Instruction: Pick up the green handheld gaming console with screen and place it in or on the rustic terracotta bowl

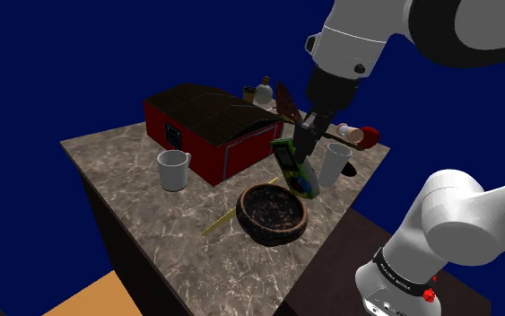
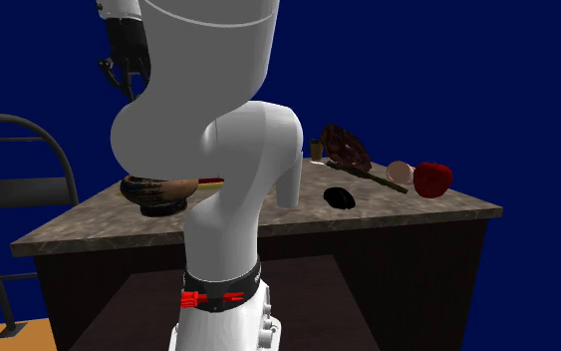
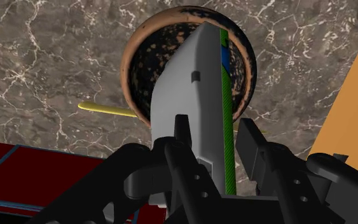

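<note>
The green handheld console (image 1: 295,167) hangs tilted in the air, clasped at its upper end by my black gripper (image 1: 306,136). In the wrist view its grey back and green edge (image 3: 199,95) sit between the two fingers (image 3: 182,137), pointing down at the bowl. The brown bowl with a dark speckled inside (image 1: 273,213) stands on the marble table just below the console; its rim (image 3: 128,63) rings the console's lower end in the wrist view. Part of the bowl (image 2: 156,192) shows behind the arm in the second exterior view.
A red box with a dark lid (image 1: 207,126) stands behind the bowl, a white mug (image 1: 173,170) toward the shoulder view's left, a white cup (image 1: 335,164) to the right. A yellow stick (image 1: 219,221) lies by the bowl. Small items (image 2: 418,177) crowd the far corner.
</note>
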`<act>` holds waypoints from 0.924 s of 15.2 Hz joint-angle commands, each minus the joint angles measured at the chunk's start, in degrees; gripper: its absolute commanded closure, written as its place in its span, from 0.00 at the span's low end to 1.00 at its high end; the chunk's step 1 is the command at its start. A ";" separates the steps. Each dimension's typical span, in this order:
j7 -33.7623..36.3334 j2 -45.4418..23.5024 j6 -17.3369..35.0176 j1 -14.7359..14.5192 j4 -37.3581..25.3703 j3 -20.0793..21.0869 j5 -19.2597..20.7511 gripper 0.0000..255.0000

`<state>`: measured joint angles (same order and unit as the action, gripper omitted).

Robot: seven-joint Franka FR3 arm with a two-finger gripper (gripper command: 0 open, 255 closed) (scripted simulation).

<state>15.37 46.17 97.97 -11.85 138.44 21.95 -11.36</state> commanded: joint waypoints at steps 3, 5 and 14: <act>0.03 0.34 2.93 -0.31 3.23 0.63 -0.59 1.00; 0.06 0.44 4.40 -0.47 4.79 0.97 -0.90 1.00; 0.20 0.22 10.67 -1.10 10.85 2.56 -2.26 1.00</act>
<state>15.54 46.41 108.24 -12.91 148.97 24.40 -13.53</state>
